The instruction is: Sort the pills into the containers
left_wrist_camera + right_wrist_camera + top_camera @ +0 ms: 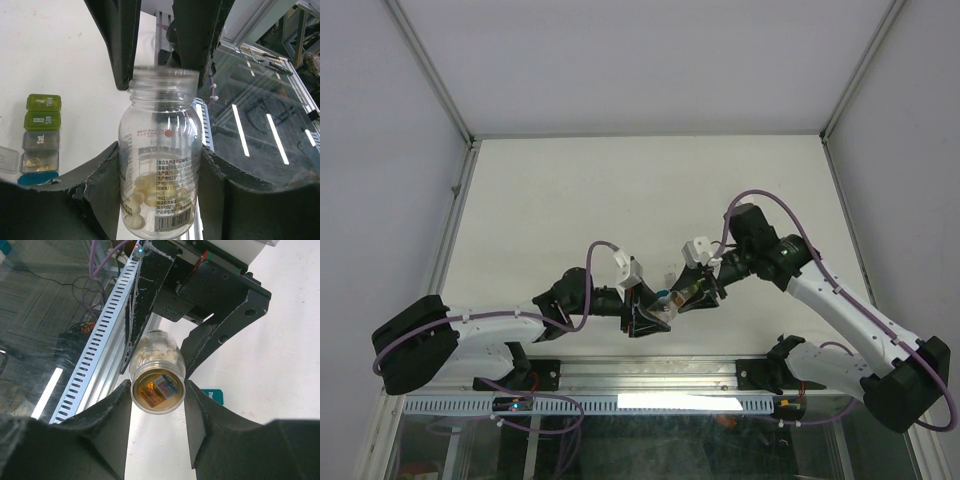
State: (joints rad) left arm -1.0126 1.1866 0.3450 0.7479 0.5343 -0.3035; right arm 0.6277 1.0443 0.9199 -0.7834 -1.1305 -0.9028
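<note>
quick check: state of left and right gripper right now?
Left gripper: closed on the lower body of the clear pill bottle.
Right gripper: closed on the same bottle's lid.

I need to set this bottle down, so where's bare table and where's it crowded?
Bare: the far table, from the back wall to the left gripper and right gripper. Crowded: the near-edge centre, where both grip the bottle beside the containers.

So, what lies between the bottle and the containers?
Only bare white table, in the left wrist view; the bottle is apart from the containers.
</note>
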